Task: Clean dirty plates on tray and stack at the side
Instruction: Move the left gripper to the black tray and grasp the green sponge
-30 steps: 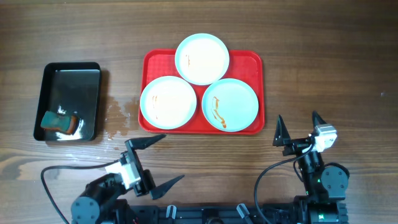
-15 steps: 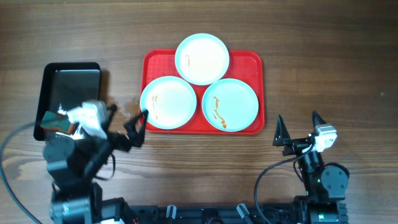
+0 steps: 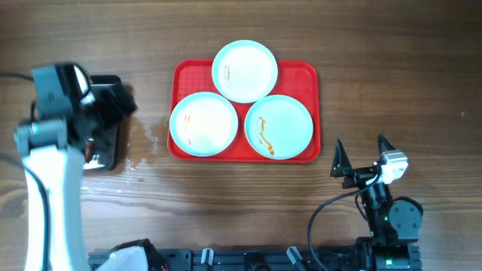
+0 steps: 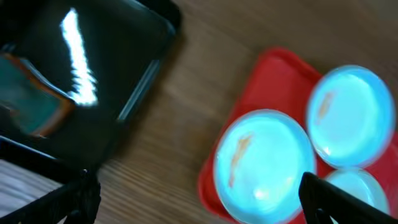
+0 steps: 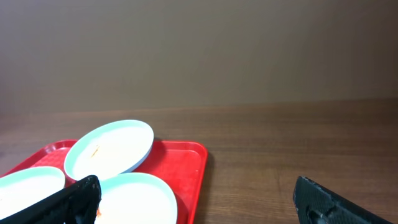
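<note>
Presently, three smeared plates (image 3: 204, 124) are seen on the tray (image 3: 301, 75); left gripper (image 4: 199, 200) is positioned left of it, right gripper (image 3: 362, 156) below-right, both jaws spread.

From overhead, the white left arm (image 3: 49, 173) covers most of the glossy black rectangular tray (image 3: 109, 150); we cannot make out its jaws there. The left wrist view is smeared: a teal and orange-brown lump (image 4: 28, 106) in that tray, cut by the left edge, is unreadable. One round pale blue-white plate (image 4: 353, 180) runs off the bottom edge, as do two such plates (image 5: 140, 198) in the right wrist view.
</note>
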You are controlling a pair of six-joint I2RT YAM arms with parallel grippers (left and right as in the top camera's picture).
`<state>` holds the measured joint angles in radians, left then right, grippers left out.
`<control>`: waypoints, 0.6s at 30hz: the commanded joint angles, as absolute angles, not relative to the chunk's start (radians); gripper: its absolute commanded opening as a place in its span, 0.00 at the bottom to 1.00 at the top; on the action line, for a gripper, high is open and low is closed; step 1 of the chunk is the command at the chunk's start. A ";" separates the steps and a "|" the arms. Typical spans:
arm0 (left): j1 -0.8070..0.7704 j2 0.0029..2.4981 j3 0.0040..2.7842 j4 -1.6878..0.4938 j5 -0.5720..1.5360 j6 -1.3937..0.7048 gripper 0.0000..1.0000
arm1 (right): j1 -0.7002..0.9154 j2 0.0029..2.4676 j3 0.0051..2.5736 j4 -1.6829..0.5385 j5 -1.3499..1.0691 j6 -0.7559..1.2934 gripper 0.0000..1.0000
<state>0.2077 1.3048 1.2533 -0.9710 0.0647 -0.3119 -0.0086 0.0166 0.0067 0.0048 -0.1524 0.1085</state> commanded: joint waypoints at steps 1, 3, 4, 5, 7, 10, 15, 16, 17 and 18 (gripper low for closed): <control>0.274 1.450 1.310 -0.961 0.093 -0.330 1.00 | -0.015 0.011 0.005 0.010 -0.153 0.119 1.00; 0.301 1.507 1.310 -0.943 0.157 -0.332 1.00 | -0.015 0.011 0.005 0.010 -0.153 0.119 1.00; 0.315 1.525 1.310 -0.938 0.113 -0.381 1.00 | -0.015 0.011 0.005 0.010 -0.153 0.120 1.00; 0.336 1.539 1.310 -0.939 0.042 -0.470 1.00 | -0.015 0.011 0.005 0.010 -0.153 0.119 1.00; 0.395 1.558 1.310 -0.945 -0.089 -0.600 1.00 | -0.015 0.011 0.005 0.010 -0.153 0.120 1.00; 0.478 1.581 1.310 -0.928 -0.106 -0.607 1.00 | -0.015 0.011 0.005 0.010 -0.153 0.119 1.00; 0.542 1.652 1.309 -0.912 -0.106 -0.525 0.89 | -0.015 0.011 0.005 0.010 -0.153 0.119 1.00; 0.543 1.683 1.309 -0.907 -0.106 -0.524 0.90 | -0.015 0.011 0.005 0.010 -0.153 0.120 1.00; 0.543 1.703 1.309 -0.901 -0.106 -0.524 0.93 | -0.015 0.011 0.005 0.010 -0.153 0.120 1.00; 0.543 1.736 1.309 -0.890 -0.106 -0.524 0.94 | -0.015 0.011 0.005 0.010 -0.153 0.119 1.00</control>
<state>0.5404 1.6379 1.2976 -0.9104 -0.0860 -0.5392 -0.0086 0.0166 0.0067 0.0051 -0.1524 0.1081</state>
